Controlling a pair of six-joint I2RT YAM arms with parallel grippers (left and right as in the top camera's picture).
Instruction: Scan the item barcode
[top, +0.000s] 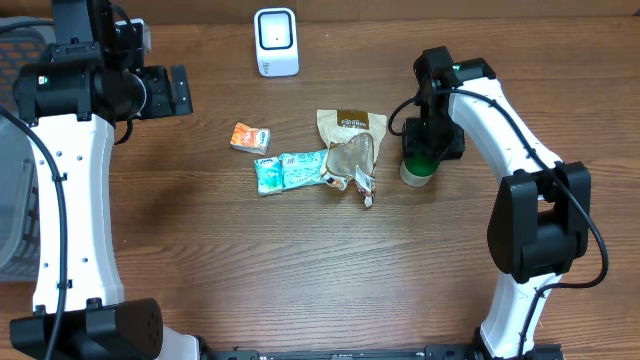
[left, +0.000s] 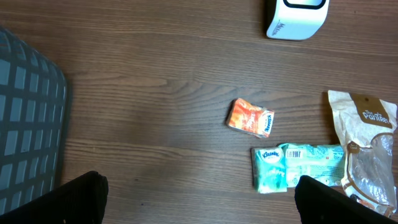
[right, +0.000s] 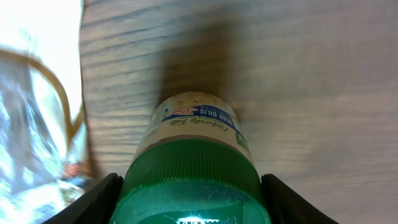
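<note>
The step in hand was the pickup. The right gripper (right: 189, 208) sat over the green-capped jar (top: 420, 170), which stood on the surface (top: 300, 270) at right of centre in the overhead view. Its fingers (right: 93, 202) flanked the cap closely on both sides, but whether they already pressed it could not be told. The left gripper (left: 199, 199) hung wide and empty at the upper left.

The next move would likely call for the right gripper to open, leaving the jar standing on the table.

The brown pouch (top: 350, 125) lay just beside the jar on its left, so a sideways drag could snag it. The tissue pack (top: 290, 172) and orange packet (top: 250, 137) lay farther left. Bare wood lay open along the bottom middle of the frame.
</note>
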